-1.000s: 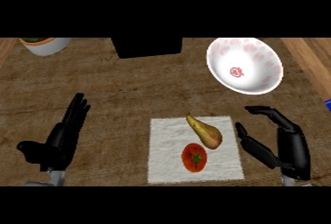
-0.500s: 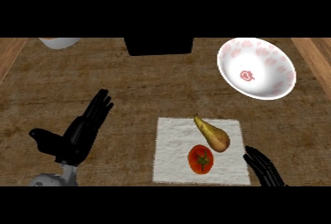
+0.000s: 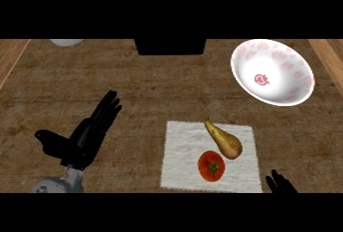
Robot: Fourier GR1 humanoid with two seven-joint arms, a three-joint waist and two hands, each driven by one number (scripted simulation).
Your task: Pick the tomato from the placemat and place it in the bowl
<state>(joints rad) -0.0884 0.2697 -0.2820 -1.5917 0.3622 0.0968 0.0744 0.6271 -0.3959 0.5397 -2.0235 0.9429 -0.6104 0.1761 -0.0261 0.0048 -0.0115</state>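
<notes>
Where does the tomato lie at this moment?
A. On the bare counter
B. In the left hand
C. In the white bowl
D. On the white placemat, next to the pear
D: the tomato lies on the white placemat, just below the pear, and neither hand is holding it.

Left hand (image 3: 84, 138) is seen at lower left, open, fingers held straight and pointed up and slightly right, thumb stuck out to the left; a bit of grey forearm (image 3: 57, 185) is shown below it at the bottom edge. Right hand (image 3: 280, 184) is mostly cut off at the lower right edge, only dark fingertips are visible, so its pose can't be judged.
</notes>
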